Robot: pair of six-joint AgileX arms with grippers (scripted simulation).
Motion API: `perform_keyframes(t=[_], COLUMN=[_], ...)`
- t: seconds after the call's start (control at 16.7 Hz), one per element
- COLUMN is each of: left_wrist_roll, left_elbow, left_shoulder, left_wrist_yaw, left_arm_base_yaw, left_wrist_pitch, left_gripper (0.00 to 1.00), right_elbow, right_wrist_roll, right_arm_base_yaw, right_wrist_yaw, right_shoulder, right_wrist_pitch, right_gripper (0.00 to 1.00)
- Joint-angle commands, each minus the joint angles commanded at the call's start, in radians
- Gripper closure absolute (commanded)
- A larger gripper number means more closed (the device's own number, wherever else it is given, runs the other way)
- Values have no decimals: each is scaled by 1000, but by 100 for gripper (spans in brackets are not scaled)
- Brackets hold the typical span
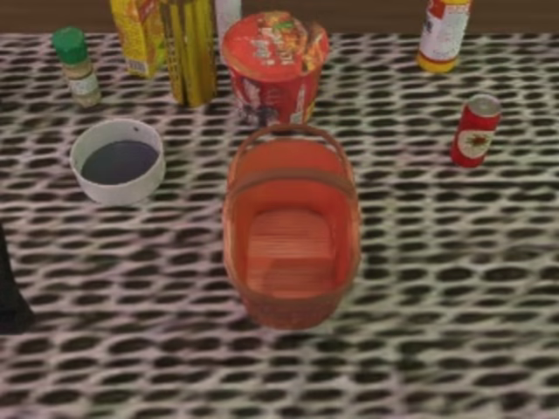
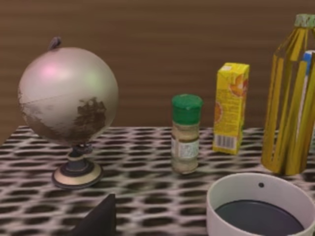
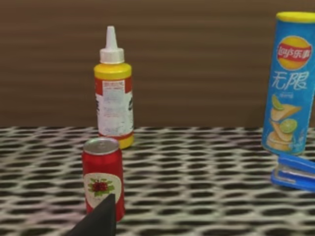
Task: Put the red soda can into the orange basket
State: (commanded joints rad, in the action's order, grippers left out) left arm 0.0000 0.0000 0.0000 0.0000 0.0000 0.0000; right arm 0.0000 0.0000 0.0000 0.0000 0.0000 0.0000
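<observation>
A counter covered in a black-and-white mesh pattern is seen from above. At its far left edge sits a dark part of the left arm; its fingers cannot be judged apart or together. Beyond it, the left wrist view shows a pale globe on a stand. Next comes a spice jar with a green lid, then a white round bowl with a dark inside. Behind the bowl stand a yellow juice carton with a barcode and a tall yellow ribbed bottle. In the middle, a large red noodle cup stands just behind the orange basket, which is upright with its handle arched over a ribbed floor. To the right, a yellow-and-red squeeze bottle with a white label stands at the back; its print is unreadable. The red soda can stands upright on the counter, well apart from the basket to its right, showing a pale round emblem. The right wrist view adds a blue Lay's chip tube with Chinese characters and a blue stapler. Only a dark tip of the right gripper shows near the can; whether its fingers are spread cannot be told.
</observation>
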Motion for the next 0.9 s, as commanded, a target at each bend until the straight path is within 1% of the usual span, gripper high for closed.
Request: perform_keyframes(t=[0.24, 0.42, 0.66, 0.9], left_wrist_roll=[0, 0, 0, 0], left_elbow=[0, 0, 0, 0], left_shoulder=[0, 0, 0, 0], left_wrist_yaw=[0, 0, 0, 0], left_arm_base_yaw=[0, 0, 0, 0], left_wrist_pitch=[0, 0, 0, 0], left_gripper=[0, 0, 0, 0], right_elbow=[22, 118, 350, 674], right_wrist_roll=[-5, -28, -83, -160], right_arm_base_yaw=[4, 15, 33, 54], right_wrist_yaw=[-2, -9, -15, -21], right_shoulder=[27, 143, 411, 768], right_wrist_pitch=[-17, -89, -253, -472], right_gripper=[0, 0, 0, 0])
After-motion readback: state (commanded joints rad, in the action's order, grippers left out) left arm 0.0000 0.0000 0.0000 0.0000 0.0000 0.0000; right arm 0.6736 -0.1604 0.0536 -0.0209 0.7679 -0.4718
